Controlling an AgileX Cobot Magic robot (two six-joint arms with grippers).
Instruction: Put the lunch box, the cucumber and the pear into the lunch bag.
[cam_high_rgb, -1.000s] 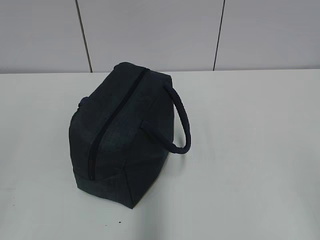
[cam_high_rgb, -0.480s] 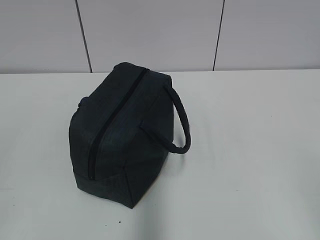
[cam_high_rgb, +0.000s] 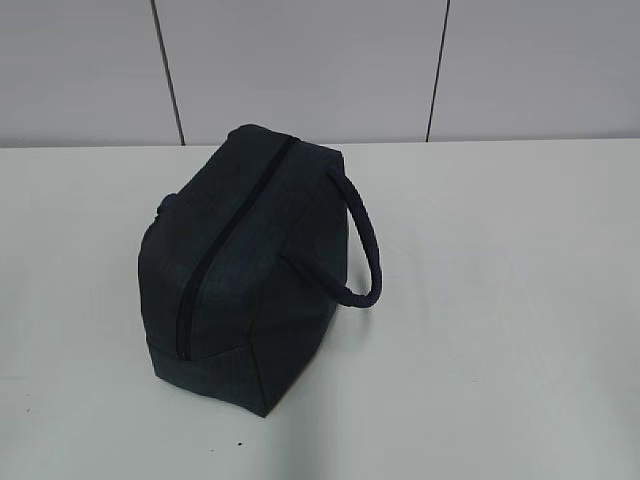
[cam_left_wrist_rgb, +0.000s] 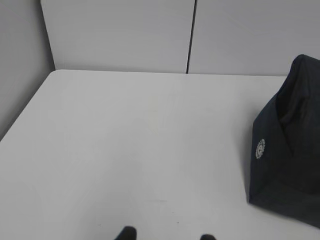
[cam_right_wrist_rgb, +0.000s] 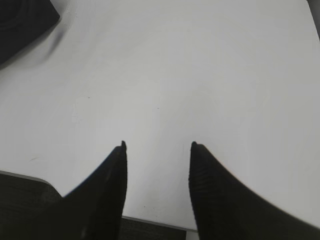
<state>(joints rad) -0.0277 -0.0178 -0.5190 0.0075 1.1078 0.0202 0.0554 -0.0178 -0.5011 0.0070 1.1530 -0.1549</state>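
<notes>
The dark navy lunch bag (cam_high_rgb: 250, 270) stands on the white table left of centre, its top zipper (cam_high_rgb: 215, 250) drawn shut and its rope handle (cam_high_rgb: 365, 250) arching to the right. In the left wrist view the lunch bag (cam_left_wrist_rgb: 290, 155) is at the right edge, and my left gripper (cam_left_wrist_rgb: 167, 235) is open and empty well to its left. My right gripper (cam_right_wrist_rgb: 158, 145) is open over bare table, with a corner of the lunch bag (cam_right_wrist_rgb: 22, 20) far up and to the left. The lunch box, the cucumber and the pear are out of view. Neither gripper shows in the exterior view.
Grey wall panels (cam_high_rgb: 300, 70) close off the back of the table. The table's left edge (cam_left_wrist_rgb: 25, 110) runs beside a side wall. Its front edge (cam_right_wrist_rgb: 150, 221) lies just under my right gripper. A small white round logo (cam_left_wrist_rgb: 260, 148) marks the bag's end.
</notes>
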